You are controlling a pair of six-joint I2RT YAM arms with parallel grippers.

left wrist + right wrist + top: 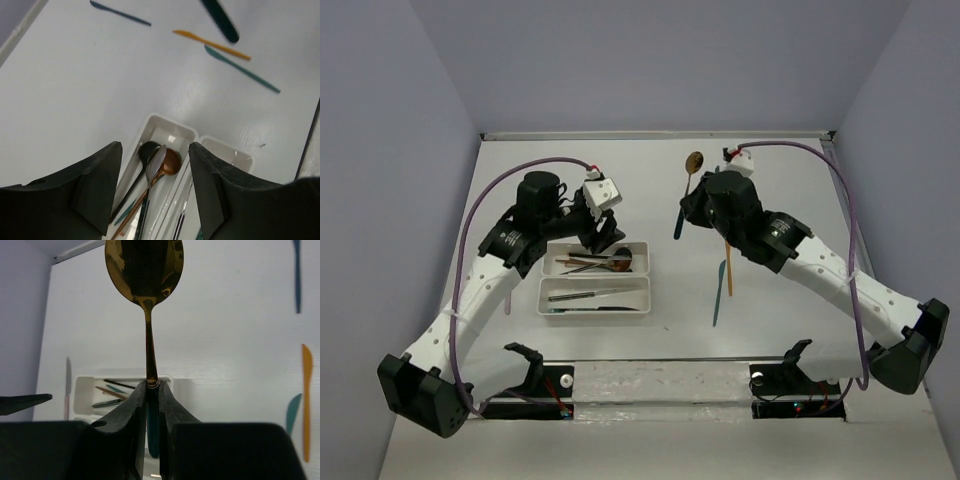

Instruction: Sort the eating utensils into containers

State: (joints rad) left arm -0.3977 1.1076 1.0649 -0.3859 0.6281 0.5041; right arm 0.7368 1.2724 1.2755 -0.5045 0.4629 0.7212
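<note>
While the left pincer (155, 150) is held high above the spoon tray (642, 250), its jaws are spread wide and nothing is gripped between them. Through that gap, in the left wrist view, a copper spoon (172, 161), a silver spoon (156, 159) and a black spoon (146, 150) are seen lying together inside the spoon tray, their bowls toward its right-hand end. The knife tray (636, 288) is set just beside the spoon tray on its near side, parallel to it, and several knives (588, 296) are laid lengthwise in it.

The right pincer (152, 384) is raised to the right of the spoon tray and somewhat farther back, and it is closed tight on a gold spoon (144, 270). This spoon is clamped where the gold stem meets its teal handle. The bowl is thrust out beyond the fingertips, the handle is run back between the fingers, and the whole spoon is held off the desk (520, 170).

Four loose knives are seen on the desk, three to the right of the spoon tray and one to its left. An orange knife (728, 268) and a teal knife (718, 297) lie near each other beyond its right end, the orange one partly covered by the right arm. A dark blue knife (120, 13) lies farther from the spoon tray than those two and is shown clearly only in the wrist views.
</note>
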